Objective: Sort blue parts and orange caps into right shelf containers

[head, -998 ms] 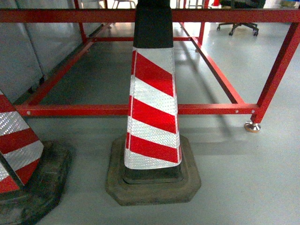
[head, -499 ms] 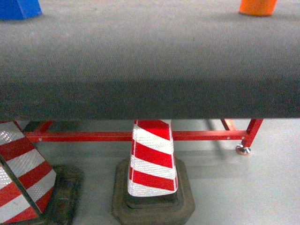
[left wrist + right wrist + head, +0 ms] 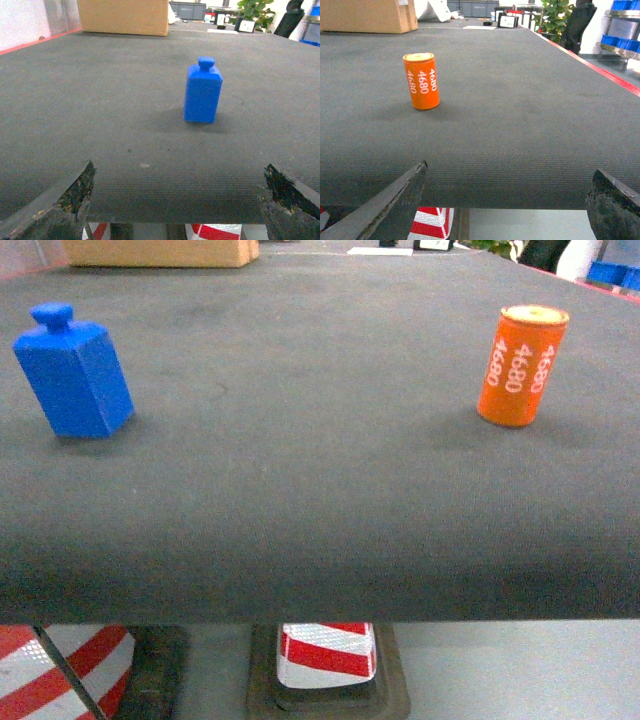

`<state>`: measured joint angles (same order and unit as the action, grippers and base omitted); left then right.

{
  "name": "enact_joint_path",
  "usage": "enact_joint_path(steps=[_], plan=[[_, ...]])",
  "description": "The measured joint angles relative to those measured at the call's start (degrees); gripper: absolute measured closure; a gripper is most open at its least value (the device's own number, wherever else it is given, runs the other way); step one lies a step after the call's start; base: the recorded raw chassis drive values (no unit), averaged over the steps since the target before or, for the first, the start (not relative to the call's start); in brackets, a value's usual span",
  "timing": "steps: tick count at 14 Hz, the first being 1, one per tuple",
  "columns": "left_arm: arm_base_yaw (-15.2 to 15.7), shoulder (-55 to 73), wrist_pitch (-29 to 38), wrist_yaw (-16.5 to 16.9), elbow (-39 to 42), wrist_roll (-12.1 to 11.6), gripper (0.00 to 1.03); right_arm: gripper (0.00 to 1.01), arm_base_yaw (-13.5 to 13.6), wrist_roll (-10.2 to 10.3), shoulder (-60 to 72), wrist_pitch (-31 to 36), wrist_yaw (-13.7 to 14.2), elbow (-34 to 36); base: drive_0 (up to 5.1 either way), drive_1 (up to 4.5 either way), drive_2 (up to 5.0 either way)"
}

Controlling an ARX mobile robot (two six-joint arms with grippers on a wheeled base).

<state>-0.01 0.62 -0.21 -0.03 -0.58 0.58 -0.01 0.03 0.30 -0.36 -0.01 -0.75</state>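
My view has climbed from the floor to the worktop (image 3: pixel 320 500): the blue part (image 3: pixel 75 373) and orange cap (image 3: pixel 520 365) now stand fully in sight, the striped cone (image 3: pixel 325 652) reduced to a sliver below.

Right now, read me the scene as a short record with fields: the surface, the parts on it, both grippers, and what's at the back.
surface: dark table mat
blue part: upright, left side, knob on top
orange cap: upright, right side, printed 4680
spacing: far apart, not touching
left gripper: open, short of the blue part, holding nothing
right gripper: open, short of the orange cap, holding nothing
back: cardboard box
under table edge: striped cone
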Motion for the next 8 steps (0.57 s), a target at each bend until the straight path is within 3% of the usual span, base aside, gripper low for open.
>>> enact_joint_path(steps=[8], plan=[[0.0,0.0,0.0,0.0,0.0,0.0,0.05,0.03,0.0,0.0,0.0,0.1,0.0,0.0,0.0,0.0,0.0]])
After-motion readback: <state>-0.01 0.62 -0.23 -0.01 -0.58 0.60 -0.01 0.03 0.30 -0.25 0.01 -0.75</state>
